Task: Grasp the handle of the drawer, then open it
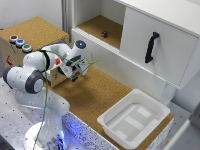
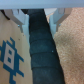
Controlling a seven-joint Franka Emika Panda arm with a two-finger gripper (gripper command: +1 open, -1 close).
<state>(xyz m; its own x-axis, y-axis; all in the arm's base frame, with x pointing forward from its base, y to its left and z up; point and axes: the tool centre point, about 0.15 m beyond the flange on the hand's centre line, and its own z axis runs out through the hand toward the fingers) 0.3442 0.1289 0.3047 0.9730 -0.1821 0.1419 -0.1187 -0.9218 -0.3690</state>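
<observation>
Your arm (image 1: pixel 35 75) reaches from its base toward the pale-wood drawer box (image 1: pixel 35 37), and the pincer (image 1: pixel 74 70) sits pressed up at the box's front face, just beside the red mark (image 1: pixel 58 61) on that panel. In the wrist view you see the handle (image 2: pixel 41 42), a black ribbed bar, running between the two pale fingers (image 2: pixel 21 19), one on each side and close against it. The fingers stand apart with the bar filling the gap, but you cannot tell from these pictures whether they actually squeeze it.

In the exterior view the handle itself is hidden behind the wrist. From the drawer box, three coloured buttons (image 1: pixel 20 43) lie on its cork top. Toward the exterior view's right of the box stands the white cabinet, with an open cork shelf (image 1: pixel 102 27) and a white door carrying a long black upright handle (image 1: pixel 151 47). Nearer the camera than the cabinet, a white plastic tub (image 1: pixel 134 117) rests on the cork surface (image 1: pixel 87 97).
</observation>
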